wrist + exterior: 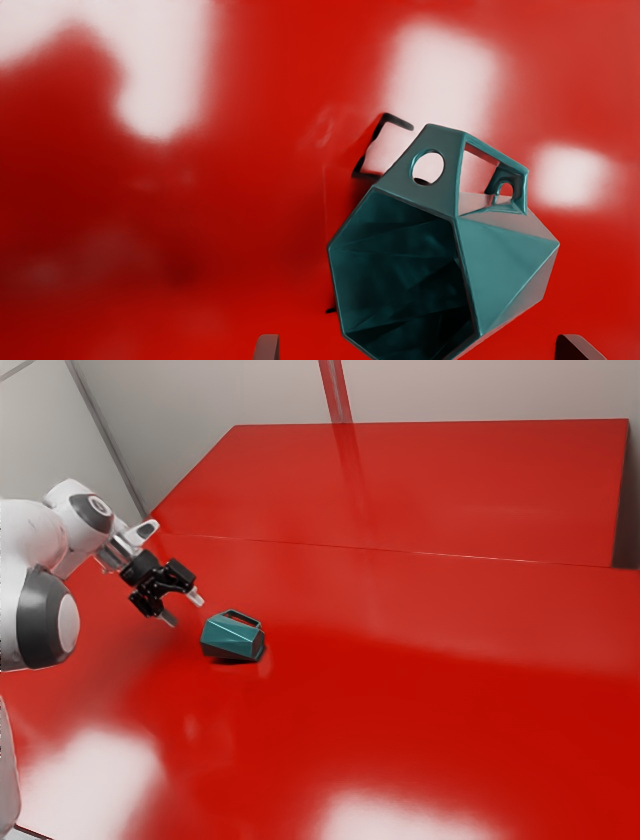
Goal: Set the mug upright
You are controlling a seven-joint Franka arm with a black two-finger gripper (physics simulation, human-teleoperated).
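**Mug (232,638) down on its side, end effector (185,611) open and empty near it**

You have the mug lying on the red desk (400,730), not upright. It is teal and faceted. Its handle (444,145) is on the upper side, with a round hole through it and a wider gap beside that. The mouth (400,275) faces your end effector, and you can see into the dark inside from the wrist view.

Your end effector has its two fingers (266,347) spread wide, with nothing held. In the wrist view the mug appears in the gap between them, nearer one finger than the other. In the exterior view the tips stand apart from it, above the desk, toward that view's left.

Your arm (30,540) comes in from the exterior view's left, angled down toward the mug. A thin pale line crosses the desk beyond the mug, and behind the desk a pale wall (480,390) carries a red stripe (333,390). White glare lies on the desk in both views.
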